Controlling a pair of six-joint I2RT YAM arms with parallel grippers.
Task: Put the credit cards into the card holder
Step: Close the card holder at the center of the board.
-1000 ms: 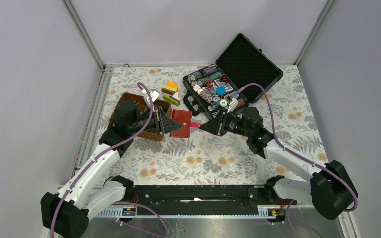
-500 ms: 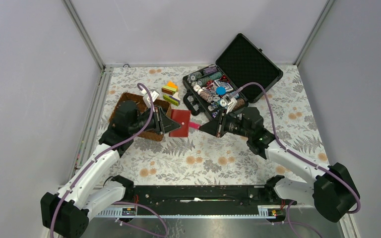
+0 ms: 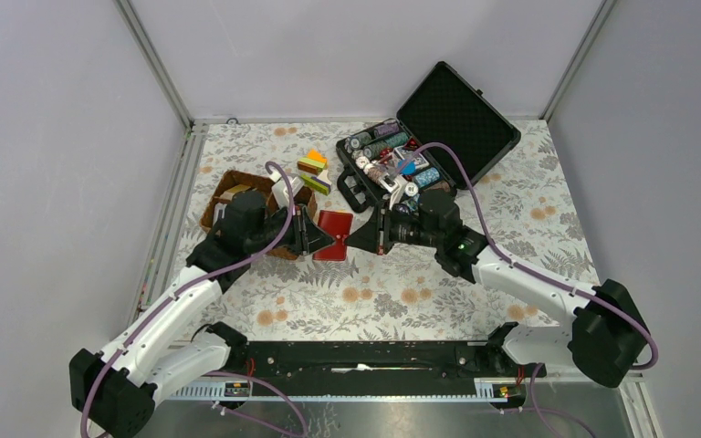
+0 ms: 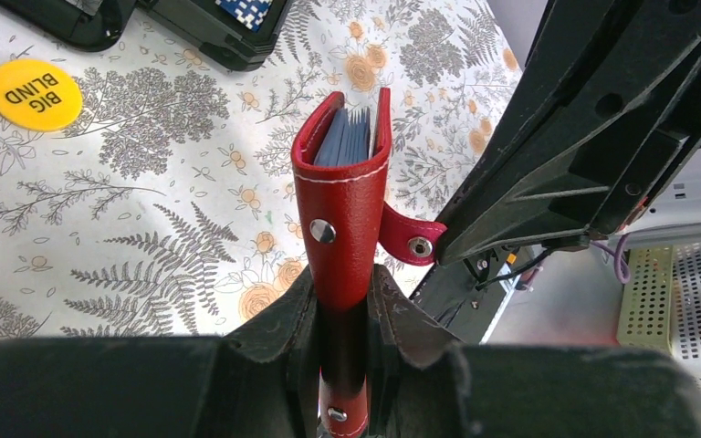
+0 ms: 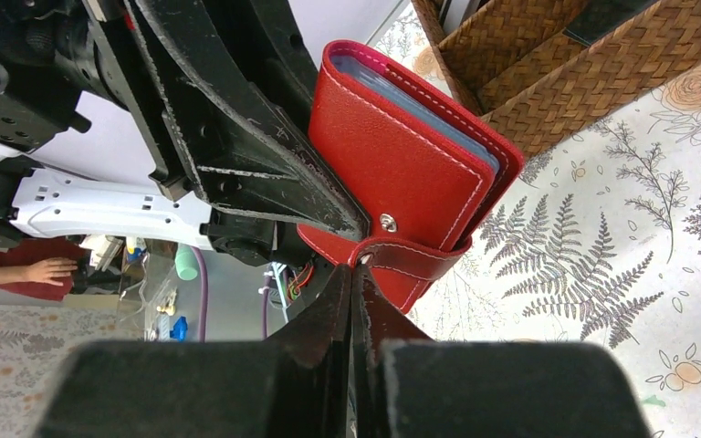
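Grey walls (image 3: 347, 55), aluminium corner posts (image 3: 155, 64), floral tablecloth (image 3: 374, 292), even light.

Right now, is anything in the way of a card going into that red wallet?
Its own cover: the red wallet, clamped in the left gripper, is folded almost closed, leaving a narrow gap. Its unsnapped strap sits at the right gripper's shut jaws.

Seen from above, the red wallet (image 3: 333, 228) is half covered by the left gripper (image 3: 322, 242) and the right gripper (image 3: 353, 242), which meet over it, and its strap cannot be made out. At the left wrist its lower end vanishes between the fingers (image 4: 392, 315). The sleeves inside show only as blue-grey edges, so their contents cannot be told. The basket (image 5: 548, 64) and the black case (image 4: 192, 41) run off the picture's edge.
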